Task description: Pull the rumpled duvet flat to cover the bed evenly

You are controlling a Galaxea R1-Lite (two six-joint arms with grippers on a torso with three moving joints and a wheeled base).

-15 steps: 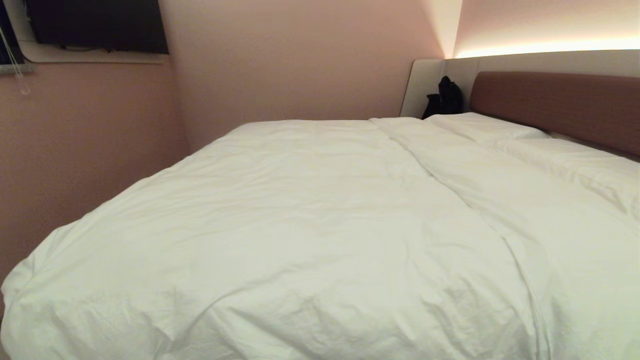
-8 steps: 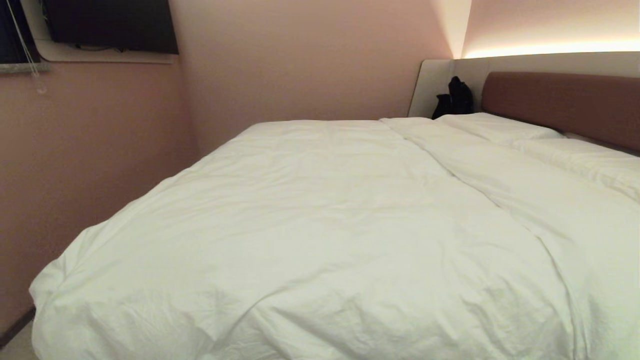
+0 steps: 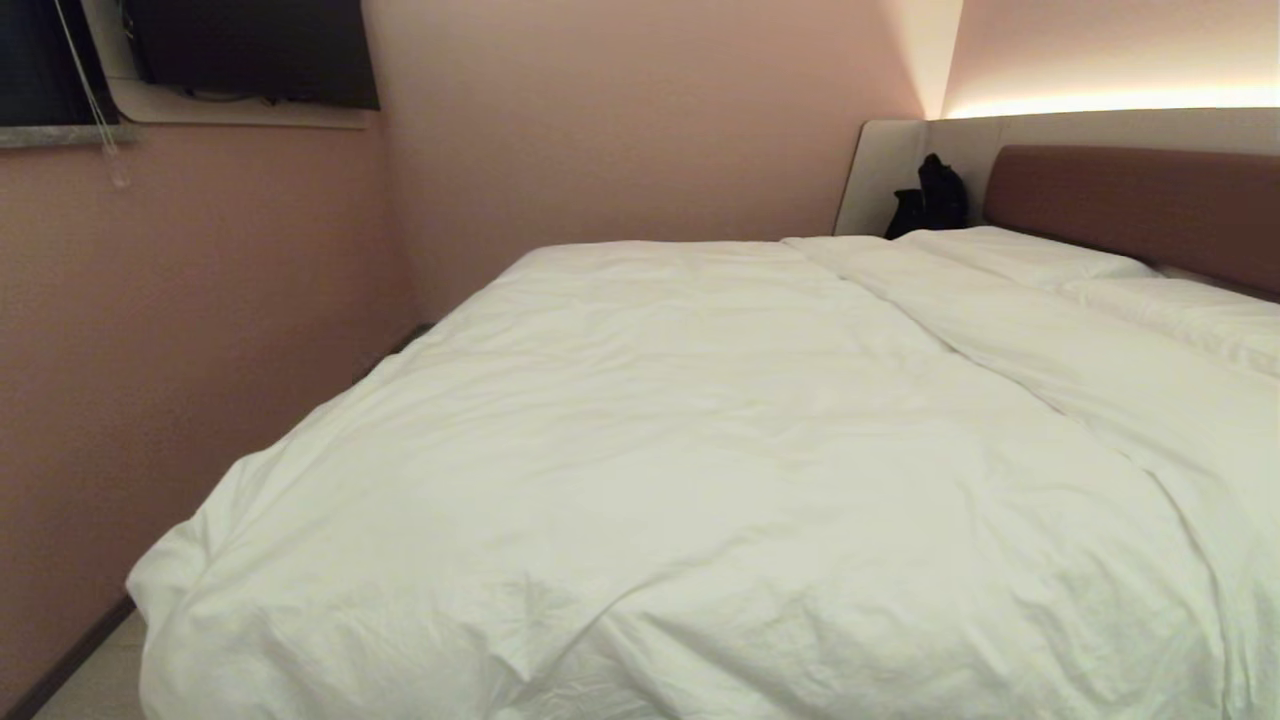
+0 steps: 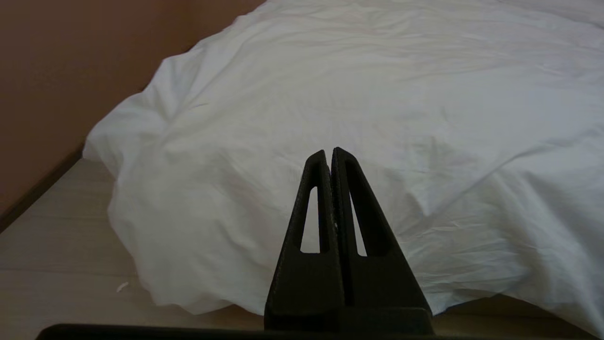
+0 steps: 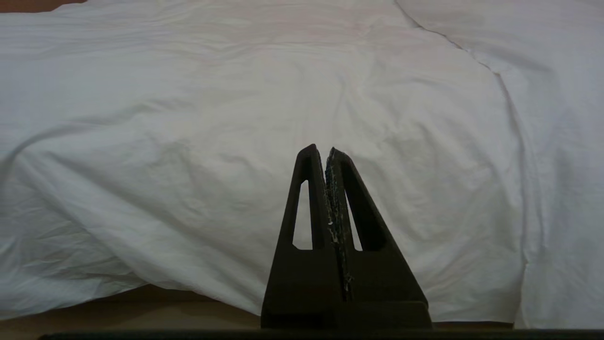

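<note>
The white duvet (image 3: 700,450) lies spread over most of the bed, lightly wrinkled, with its near edge hanging over the near side. Its near left corner (image 4: 141,156) droops toward the floor. The bed's reddish-brown headboard (image 3: 1130,200) is at the far right. In the left wrist view my left gripper (image 4: 329,152) is shut and empty, held short of the duvet's hanging edge. My right gripper (image 5: 322,150) is likewise shut on nothing, facing the duvet (image 5: 236,118) further right. Neither arm shows in the head view.
Two flat white pillows (image 3: 1020,255) lie by the headboard, with a smoother white strip (image 3: 1120,370) beside the duvet's edge. A pink wall (image 3: 200,320) runs close along the bed's left side. A black object (image 3: 930,195) sits in the far corner. Pale floor (image 4: 56,264) shows at the near left.
The whole head picture has slid to the right, so the camera has moved; more wall and a strip of floor now show at the left. The duvet itself lies as before.
</note>
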